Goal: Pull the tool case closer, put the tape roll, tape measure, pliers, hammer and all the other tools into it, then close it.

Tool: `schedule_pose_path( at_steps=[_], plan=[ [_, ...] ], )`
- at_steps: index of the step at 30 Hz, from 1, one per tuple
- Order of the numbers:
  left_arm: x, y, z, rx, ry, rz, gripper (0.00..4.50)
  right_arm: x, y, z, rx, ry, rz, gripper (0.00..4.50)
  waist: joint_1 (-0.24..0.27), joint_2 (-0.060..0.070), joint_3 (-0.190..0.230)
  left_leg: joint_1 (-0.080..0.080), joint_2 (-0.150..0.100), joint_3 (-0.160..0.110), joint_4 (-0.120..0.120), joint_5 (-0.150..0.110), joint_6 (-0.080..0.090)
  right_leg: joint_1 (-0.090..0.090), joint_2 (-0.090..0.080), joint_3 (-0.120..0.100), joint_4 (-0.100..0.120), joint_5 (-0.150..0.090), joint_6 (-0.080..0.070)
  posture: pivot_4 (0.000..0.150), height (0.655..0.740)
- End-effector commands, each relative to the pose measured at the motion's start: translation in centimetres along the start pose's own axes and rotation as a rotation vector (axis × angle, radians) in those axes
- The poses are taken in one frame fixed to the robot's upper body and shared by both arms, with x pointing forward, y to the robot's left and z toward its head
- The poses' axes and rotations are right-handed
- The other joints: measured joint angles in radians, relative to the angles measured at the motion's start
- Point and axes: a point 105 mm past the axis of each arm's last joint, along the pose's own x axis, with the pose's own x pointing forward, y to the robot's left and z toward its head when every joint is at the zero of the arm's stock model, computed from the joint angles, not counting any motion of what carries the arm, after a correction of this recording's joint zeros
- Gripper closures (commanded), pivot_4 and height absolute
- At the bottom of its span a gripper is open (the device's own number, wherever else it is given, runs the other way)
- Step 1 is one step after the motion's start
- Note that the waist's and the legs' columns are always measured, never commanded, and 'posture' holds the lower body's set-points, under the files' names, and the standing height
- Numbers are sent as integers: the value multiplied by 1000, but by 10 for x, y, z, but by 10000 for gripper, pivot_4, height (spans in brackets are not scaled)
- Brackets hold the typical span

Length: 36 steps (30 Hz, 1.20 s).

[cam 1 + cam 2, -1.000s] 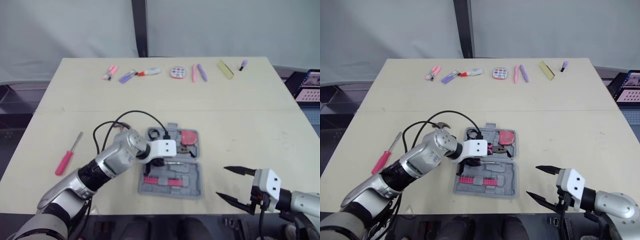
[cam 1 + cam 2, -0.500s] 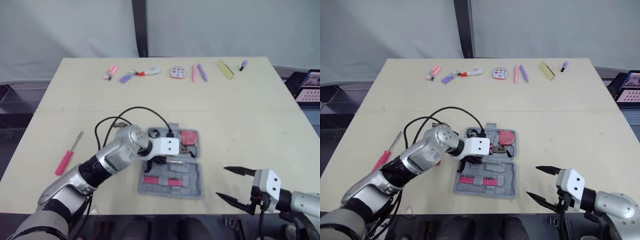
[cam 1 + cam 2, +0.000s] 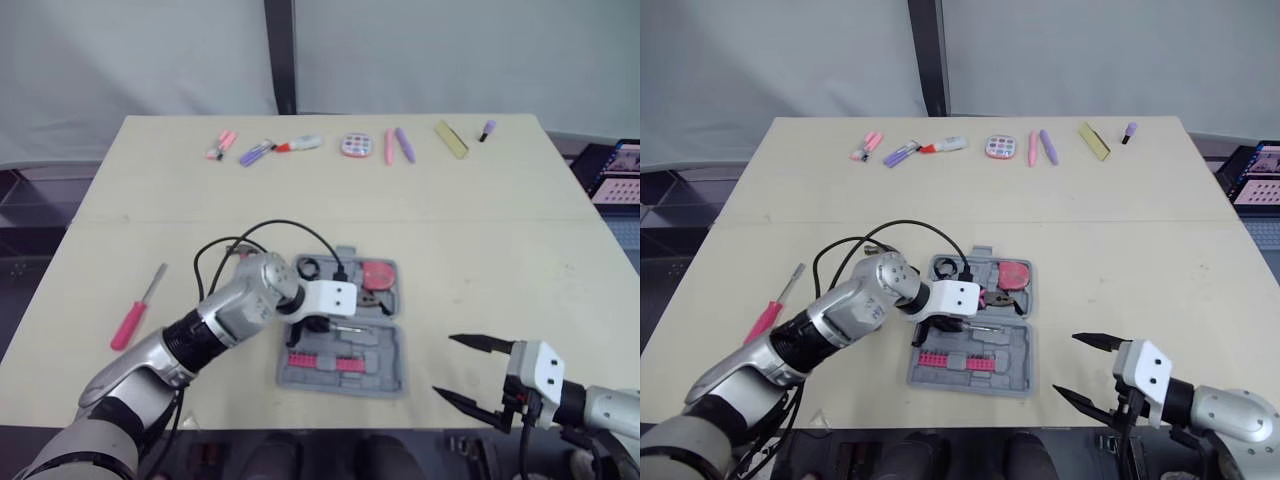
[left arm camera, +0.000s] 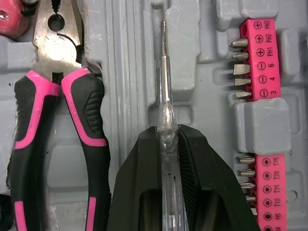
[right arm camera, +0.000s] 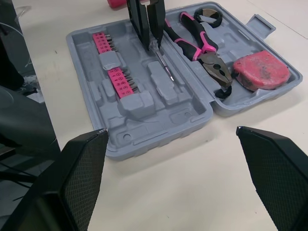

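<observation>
Tool case (image 3: 388,378) lies open on the table (image 3: 500,250), close to the front edge. In the head views its far half holds the pink tape measure (image 3: 377,274), the pliers (image 3: 368,297) beside it, and the black tape roll (image 3: 307,267) in the far left corner. The near half carries pink bit strips (image 3: 325,362). The left gripper (image 3: 318,322) hangs over the middle of the case. A pink-handled screwdriver (image 3: 132,320) lies on the table well to the left. The right gripper (image 3: 445,364) sits off the case's right side, fingers spread wide on nothing.

Left wrist view: the fingers are clamped on a slim screwdriver (image 4: 164,86) with a clear handle. Its blade points along a moulded slot between the pliers and the bit strips, and contact with the tray cannot be told.

Right wrist view: the same layout, with the slim screwdriver slanting down to the tray.

Against half a second back, the left gripper has barely moved. The case contents are unchanged and the right gripper has barely shifted.
</observation>
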Motion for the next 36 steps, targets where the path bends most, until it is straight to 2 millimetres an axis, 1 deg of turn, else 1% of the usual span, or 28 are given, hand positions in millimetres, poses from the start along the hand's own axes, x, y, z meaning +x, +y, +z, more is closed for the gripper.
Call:
schedule_pose_path(
  at_steps=[1,9,21,25,36],
  plan=[
    [-6,8,6,31,-3,31,44785,-2,-1,9,-22,-26,-15,0,-1,0,0,0,0,0,0,0,0,0,0,0,0,0,0,1500,7400],
    [-7,11,9,28,-16,48,44785,-1,-2,9,-23,-25,-16,0,0,0,0,0,0,0,0,0,0,0,0,0,0,0,0,1500,7400],
    [-17,16,9,30,-7,58,44785,0,-2,8,-21,-30,-14,0,-1,0,0,0,0,0,0,0,0,0,0,0,0,0,0,1500,7400],
    [-18,17,11,35,-4,60,44785,0,-3,9,-22,-31,-13,0,-1,0,0,0,0,0,0,0,0,0,0,0,0,0,0,1500,7400],
    [-13,11,10,75,47,-4,44785,1,0,9,-16,-34,-22,0,-1,0,0,0,0,0,0,0,0,0,0,0,0,0,0,1500,7400]
  ],
)
